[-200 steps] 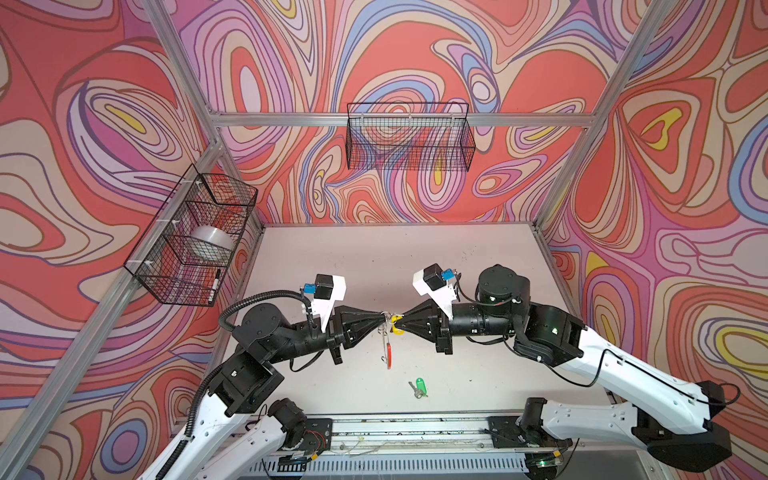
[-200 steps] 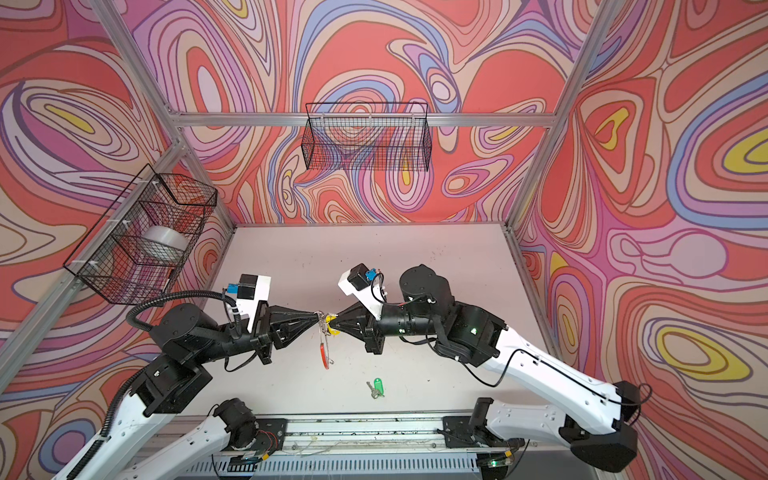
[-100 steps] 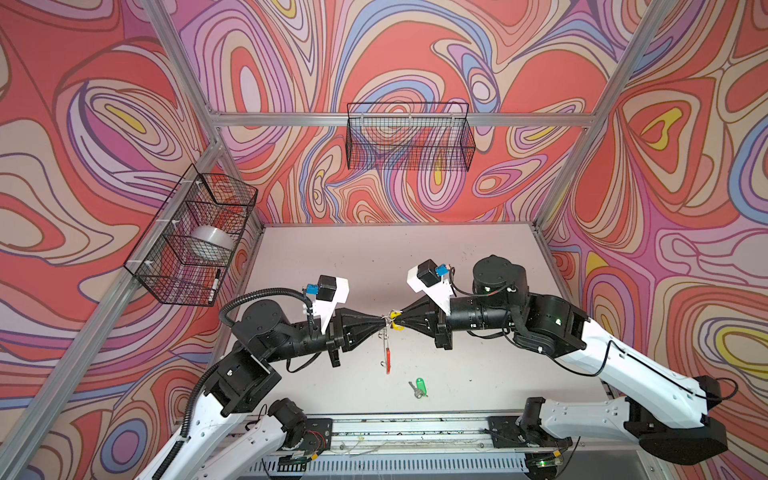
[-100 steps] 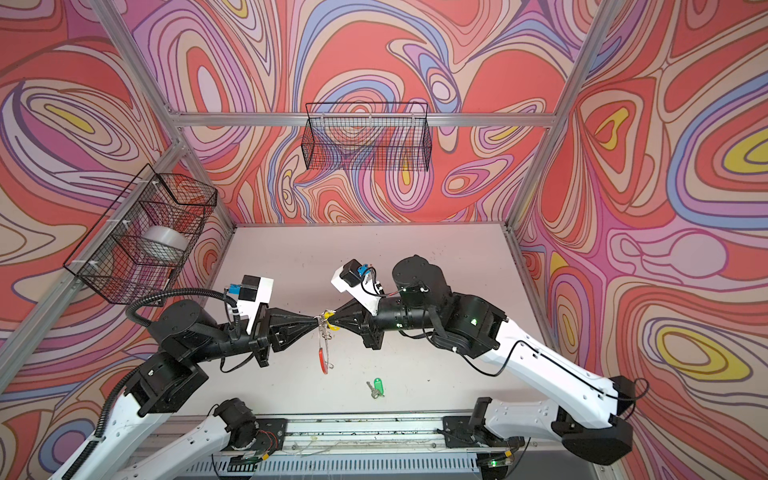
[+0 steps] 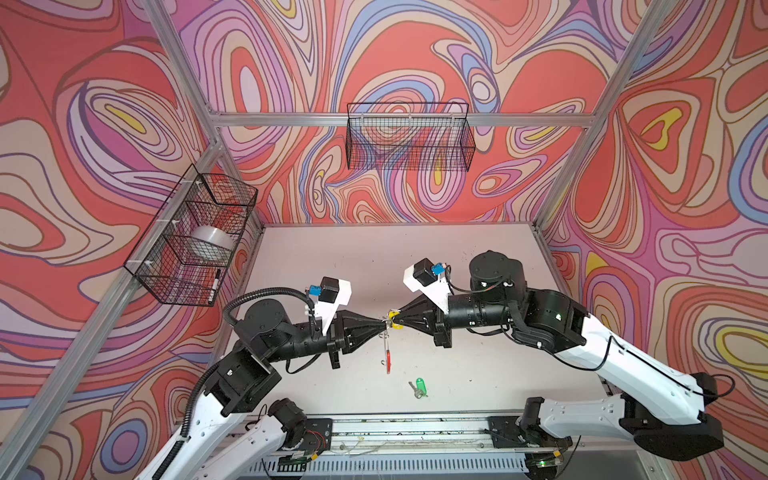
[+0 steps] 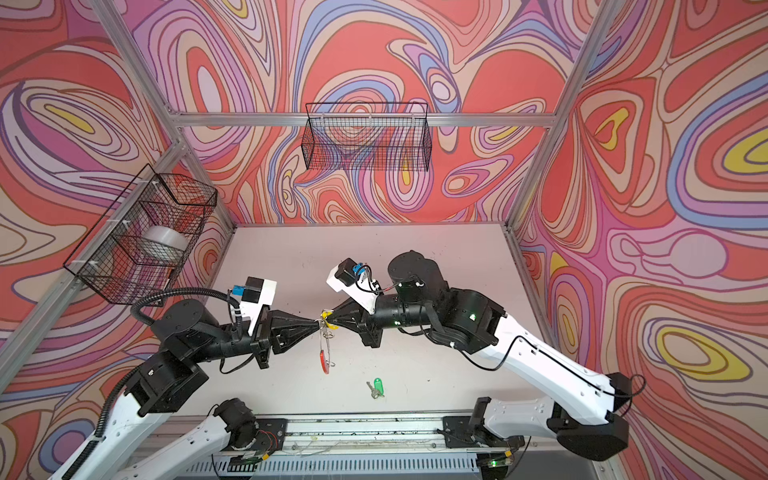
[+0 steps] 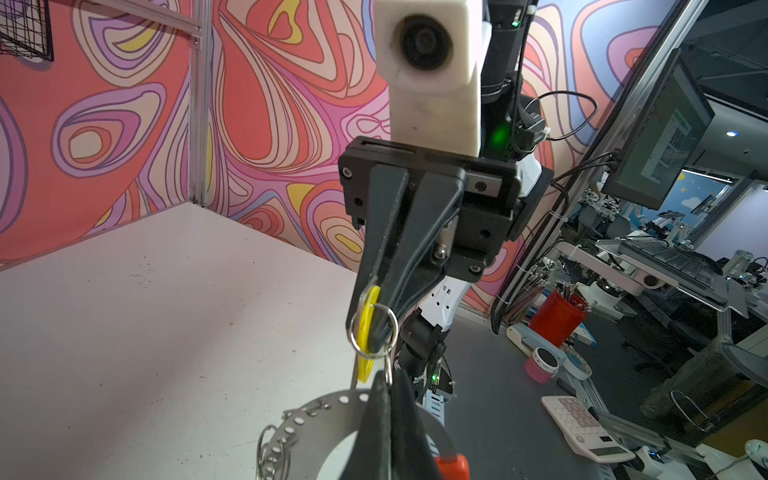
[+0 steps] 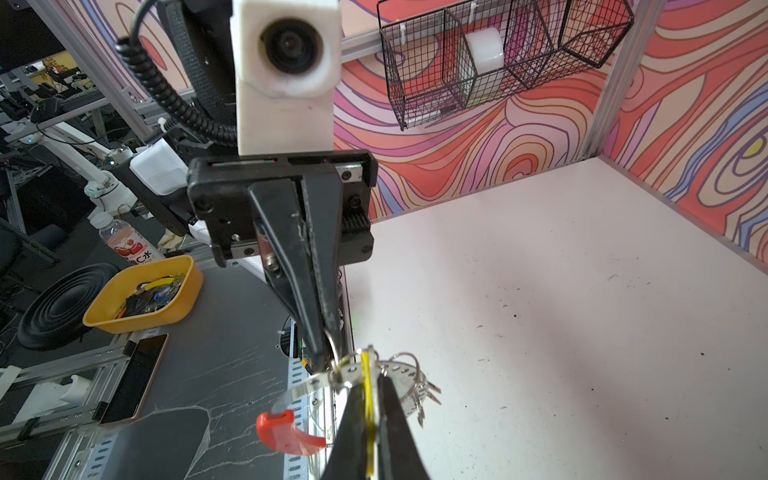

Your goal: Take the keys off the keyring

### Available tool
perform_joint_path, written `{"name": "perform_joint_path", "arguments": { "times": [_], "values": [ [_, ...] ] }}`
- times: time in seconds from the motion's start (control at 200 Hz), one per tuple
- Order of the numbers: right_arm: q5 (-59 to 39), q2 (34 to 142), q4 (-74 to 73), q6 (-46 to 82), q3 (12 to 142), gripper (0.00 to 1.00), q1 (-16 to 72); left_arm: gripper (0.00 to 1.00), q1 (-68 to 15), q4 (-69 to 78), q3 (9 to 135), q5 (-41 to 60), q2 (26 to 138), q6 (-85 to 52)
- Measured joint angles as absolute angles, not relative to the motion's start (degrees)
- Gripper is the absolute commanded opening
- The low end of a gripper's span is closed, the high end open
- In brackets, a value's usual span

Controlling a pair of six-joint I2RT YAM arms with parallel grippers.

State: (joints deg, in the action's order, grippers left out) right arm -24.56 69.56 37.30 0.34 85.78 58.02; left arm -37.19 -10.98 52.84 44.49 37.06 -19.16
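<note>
While green-tagged key [image 5: 419, 387] lies on table [image 5: 332, 257] | left claw [image 5: 382, 325] clamped on keyring [image 7: 316, 428] | right claw [image 5: 395, 320] clamped on yellow-tagged key [image 7: 368, 324].

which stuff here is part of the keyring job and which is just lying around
Job: keyring, pinched by the left gripper; yellow-tagged key, in the right gripper; green-tagged key, loose on the table.
Lying about: side wire basket with tape roll; back wire basket.

I count two small silver metal keys: the green-tagged key [image 5: 420, 386] lower centre, the yellow-tagged key [image 5: 396, 326] mid-frame; one large flat grey keyring [image 5: 388, 360]; two black wire baskets [image 5: 409, 137], the second basket [image 5: 191, 237] at left.
</note>
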Motion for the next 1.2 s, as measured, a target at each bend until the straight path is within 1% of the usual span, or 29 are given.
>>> {"name": "perform_joint_path", "arguments": {
  "times": [0.315,0.826,1.197],
  "values": [
    [-24.69,70.98,38.76,-0.97,88.09,0.0,58.22,0.0,-37.19,-10.94,52.88,45.56,37.58,-19.09],
    [-25.96,70.17,36.82,-1.21,85.97,0.0,58.24,0.0,-37.15,-7.84,52.51,46.57,36.32,-22.76],
    [-26.87,69.14,34.83,-0.49,82.94,0.0,58.35,0.0,-37.15,-5.26,52.1,43.66,34.5,-23.86]
  ]
}}
